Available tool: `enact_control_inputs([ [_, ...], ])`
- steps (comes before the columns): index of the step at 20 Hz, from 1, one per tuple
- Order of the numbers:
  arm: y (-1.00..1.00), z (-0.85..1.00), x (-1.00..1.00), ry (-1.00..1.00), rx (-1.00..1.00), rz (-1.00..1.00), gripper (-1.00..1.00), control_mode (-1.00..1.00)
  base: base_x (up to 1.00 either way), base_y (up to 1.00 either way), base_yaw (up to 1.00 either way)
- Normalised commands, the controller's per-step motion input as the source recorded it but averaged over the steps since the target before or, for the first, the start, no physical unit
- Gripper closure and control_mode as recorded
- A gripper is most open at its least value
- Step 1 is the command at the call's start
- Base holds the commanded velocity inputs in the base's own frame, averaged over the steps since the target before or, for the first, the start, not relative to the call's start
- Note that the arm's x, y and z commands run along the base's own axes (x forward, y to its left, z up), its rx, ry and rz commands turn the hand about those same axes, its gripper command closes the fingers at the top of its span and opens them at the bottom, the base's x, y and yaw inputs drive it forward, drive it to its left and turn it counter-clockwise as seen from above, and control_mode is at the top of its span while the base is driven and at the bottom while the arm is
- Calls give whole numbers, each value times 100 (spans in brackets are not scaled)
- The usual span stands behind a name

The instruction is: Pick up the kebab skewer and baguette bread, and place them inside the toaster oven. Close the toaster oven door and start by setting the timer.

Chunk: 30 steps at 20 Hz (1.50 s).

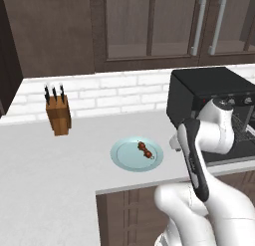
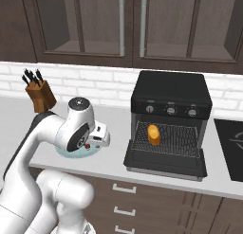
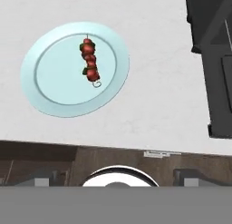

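Bread [image 2: 153,134] is standing on the wire rack inside the oven [image 2: 170,115], toward the rack's left side. The oven is sitting on the worktop [image 1: 60,160] at the right, against the white brick wall, and its door [image 2: 163,164] is hanging fully down, lying flat toward the near edge. A row of small knobs [image 2: 171,110] is running across the black front panel above the opening.

Left of the oven, a pale blue plate [image 1: 122,158] is resting on the worktop near its front edge. The skewer [image 3: 90,62] is lying on the plate, roughly in the middle, its red-brown chunks strung along the thin stick, with a small hooked end pointing toward the plate's near rim. The skewer is touching nothing but the plate.

The end effector [image 2: 97,138] is hovering above the plate's right edge, between the plate and the oven, well clear of the skewer. Its jaws are standing wide apart and gripping nothing.

A brown knife block [image 1: 59,115] is standing far left on the worktop, by the wall, with dark handles sticking up. Dark wooden cabinets [image 2: 118,24] with long metal handles are hanging above.
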Motion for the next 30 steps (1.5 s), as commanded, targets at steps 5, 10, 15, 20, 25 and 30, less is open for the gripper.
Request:
enact_control_inputs([
  [5,100,-33,88,22,0,8,-100,-100,0,0,0],
  [10,40,-19,68,14,-1,10,-100,-100,0,0,0],
  [15,-35,-12,46,17,-3,2,-100,-100,0,0,0],
  [20,-1,-37,30,3,-2,0,-100,-100,0,0,0],
  [25,2,-39,15,0,0,0,-100,-100,0,0,0],
  [30,0,-31,6,0,0,0,-100,-100,0,0,0],
])
